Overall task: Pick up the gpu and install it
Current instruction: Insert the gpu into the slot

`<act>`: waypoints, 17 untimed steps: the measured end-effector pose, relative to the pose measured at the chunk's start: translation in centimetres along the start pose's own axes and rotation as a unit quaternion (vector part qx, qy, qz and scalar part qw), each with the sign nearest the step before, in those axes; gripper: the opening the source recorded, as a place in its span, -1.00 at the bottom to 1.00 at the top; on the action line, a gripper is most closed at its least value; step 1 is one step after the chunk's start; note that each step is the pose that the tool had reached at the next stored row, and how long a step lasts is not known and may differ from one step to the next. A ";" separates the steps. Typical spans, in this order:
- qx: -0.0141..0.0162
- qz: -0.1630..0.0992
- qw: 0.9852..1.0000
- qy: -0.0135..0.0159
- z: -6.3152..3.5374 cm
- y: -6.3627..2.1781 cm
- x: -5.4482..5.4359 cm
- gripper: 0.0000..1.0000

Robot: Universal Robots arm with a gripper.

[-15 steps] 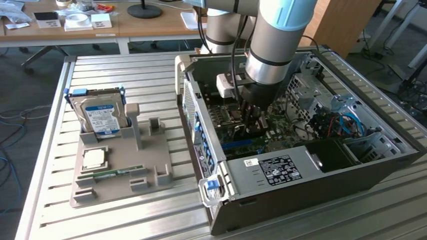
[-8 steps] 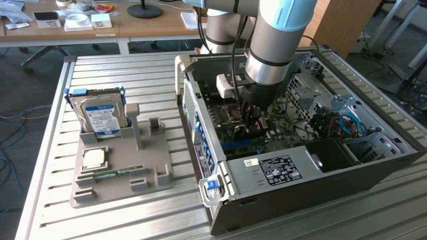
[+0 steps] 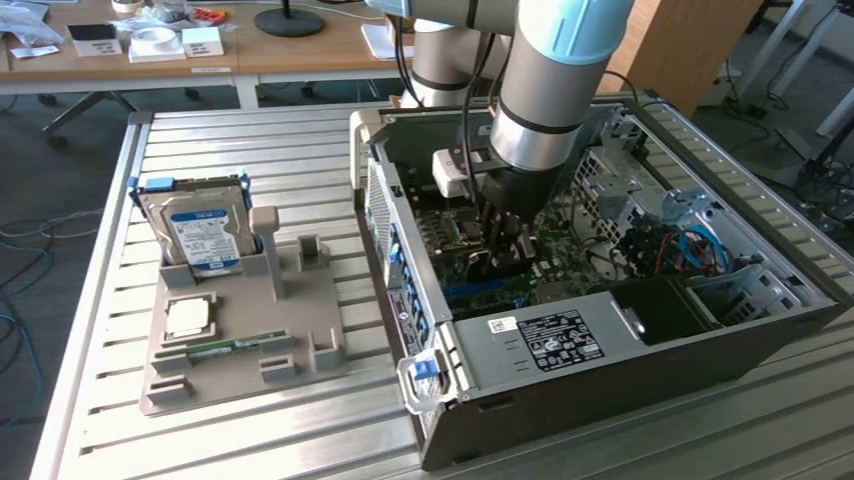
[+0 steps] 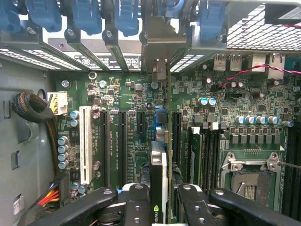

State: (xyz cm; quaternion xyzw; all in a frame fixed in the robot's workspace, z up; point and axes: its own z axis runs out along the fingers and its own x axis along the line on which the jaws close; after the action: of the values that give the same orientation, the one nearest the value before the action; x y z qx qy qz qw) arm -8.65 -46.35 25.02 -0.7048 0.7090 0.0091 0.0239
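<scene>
Clamping gpu [image 4: 159, 165] edge-on in hand [image 4: 162, 190], w/ fingers [image 4: 137, 200] pressed to both flat faces – closed on card, not apart. Shows in wrist view as thin dark strip w/ green logo near held end. Sits deep inside open PC case [image 3: 601, 345], just above motherboard [image 4: 122, 94], between white PCI slot [image 4: 85, 143] w/ its black neighbours on one side and RAM sticks [image 4: 195, 150] on other.

Key relation: lies w/ long axis along blue PCIe slot [image 4: 160, 123], pointing straight out from hand toward rear slot wall [image 4: 84, 19] w/ blue latches. Looks lined up over that slot, approx parallel, no obvious skew. Can't tell whether edge connector touches slot or hovers just over it – hidden by card itself. Grey metal plate [image 4: 159, 49] at rear wall, in line w/ card: prob its end bracket, not certain. Judging from that, alignment about done, seating partway at most.

Pose, exterior view: enters case from above on near-vertical arm [image 3: 554, 90], wrist aimed down at board, hand low among components. Outside case, on counter [image 3: 240, 140]: grey holder [image 3: 234, 370] w/ hard drive [image 3: 203, 235] upright, well apart from hand, toward exterior view's left.
</scene>
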 end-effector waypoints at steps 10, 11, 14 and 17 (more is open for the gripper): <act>0.000 0.001 1.000 0.000 0.14 0.01 0.0 -0.46; 0.000 0.003 1.000 0.001 0.16 0.01 0.0 -0.46; 0.000 0.007 1.000 0.001 0.14 0.01 0.0 -0.46; 0.000 0.008 1.000 0.001 0.16 0.01 0.0 -0.46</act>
State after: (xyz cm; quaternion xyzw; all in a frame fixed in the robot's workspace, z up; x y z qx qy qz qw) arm -8.65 -46.34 24.86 -0.6994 0.7143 0.0081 0.0231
